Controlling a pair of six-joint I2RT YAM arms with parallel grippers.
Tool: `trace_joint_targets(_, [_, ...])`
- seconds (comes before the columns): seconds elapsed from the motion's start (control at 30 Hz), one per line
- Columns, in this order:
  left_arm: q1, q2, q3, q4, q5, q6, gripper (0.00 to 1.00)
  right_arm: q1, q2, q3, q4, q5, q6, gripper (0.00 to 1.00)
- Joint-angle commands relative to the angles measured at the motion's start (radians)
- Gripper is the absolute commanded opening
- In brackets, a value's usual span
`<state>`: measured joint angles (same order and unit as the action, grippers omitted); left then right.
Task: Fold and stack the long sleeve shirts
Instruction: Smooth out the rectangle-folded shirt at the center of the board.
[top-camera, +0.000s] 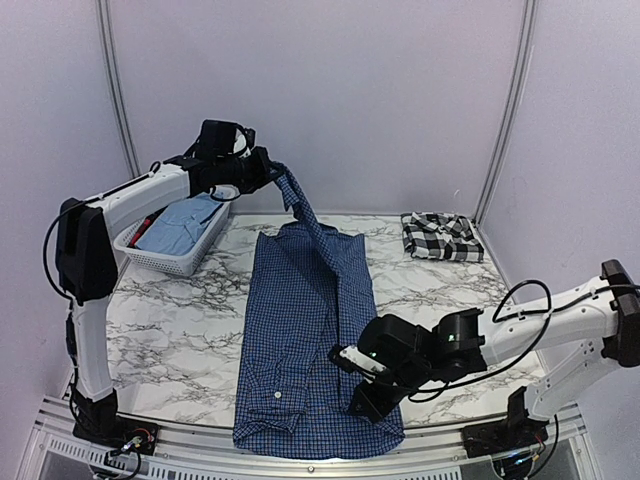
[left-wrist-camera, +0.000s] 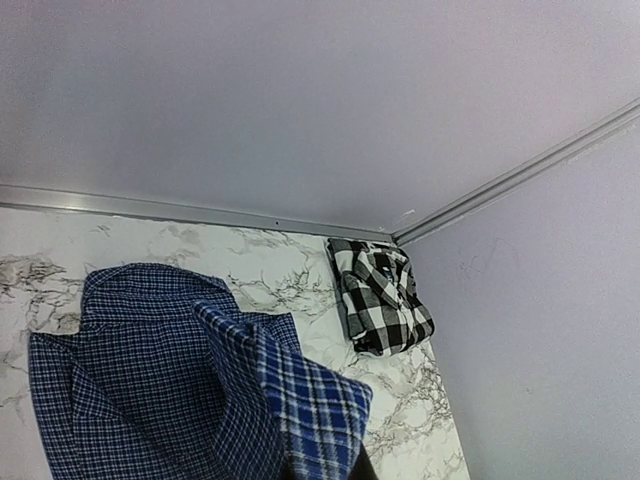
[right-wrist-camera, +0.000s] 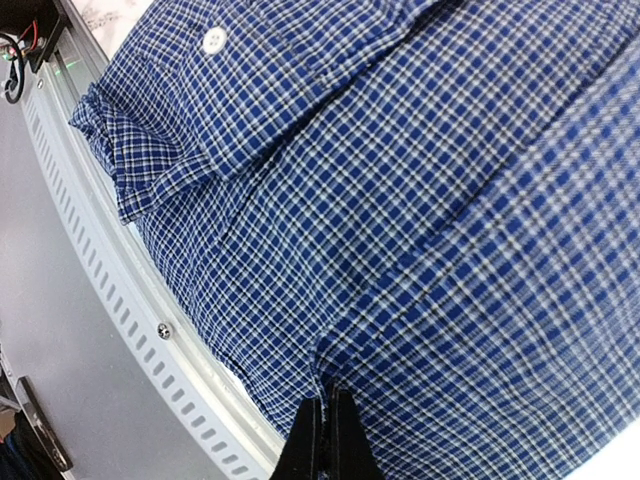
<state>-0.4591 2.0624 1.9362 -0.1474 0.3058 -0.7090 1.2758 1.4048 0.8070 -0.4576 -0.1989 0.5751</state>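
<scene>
Pale lilac walls close in a white marble-patterned table (top-camera: 200, 330). From above, the dark blue checked shirt (top-camera: 300, 340) lies lengthwise down the middle of the table, with its collar at the far end and its hem lying at the near edge. The left gripper (top-camera: 274, 172) is raised above the far edge, closed on part of the shirt, which runs down from it towards the right gripper. The right gripper (top-camera: 350, 358) sits low on the near right part of the same shirt, its fingers drawn together. A black-and-white plaid shirt (top-camera: 441, 236) lies folded at the far right corner, well apart from the blue one. A white slatted basket (top-camera: 175, 258) at the far left holds a light blue garment (top-camera: 180, 225).

The left wrist view shows the folded plaid shirt (left-wrist-camera: 380, 295) tucked into the corner where the walls meet. The blue shirt (left-wrist-camera: 140, 380) is spread below, and a strip of its cloth rises toward the lens. The fingers themselves are barely in view here.

In the right wrist view, checked cloth (right-wrist-camera: 400, 200) fills the frame. The dark fingertips (right-wrist-camera: 325, 440) are pressed together at the bottom, with the edge of a fold caught between them. A white button (right-wrist-camera: 212, 41) shows near the top. The slotted metal rail (right-wrist-camera: 130, 320) of the table's edge runs along the left.
</scene>
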Motion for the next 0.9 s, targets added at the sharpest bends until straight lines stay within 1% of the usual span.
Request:
trace_joint_targets(0.0, [0.031, -0.006, 0.005, -0.030, -0.027, 0.037, 0.00, 0.023, 0.035, 0.039, 0.060, -0.023, -0.001, 0.00])
trace_joint_targets(0.47, [0.085, -0.050, -0.067, -0.044, -0.048, 0.070, 0.00, 0.027, 0.094, 0.080, 0.111, -0.038, -0.001, 0.00])
trace_joint_targets(0.87, [0.105, -0.062, -0.102, -0.054, -0.058, 0.086, 0.00, 0.027, 0.116, 0.064, 0.130, -0.058, 0.000, 0.00])
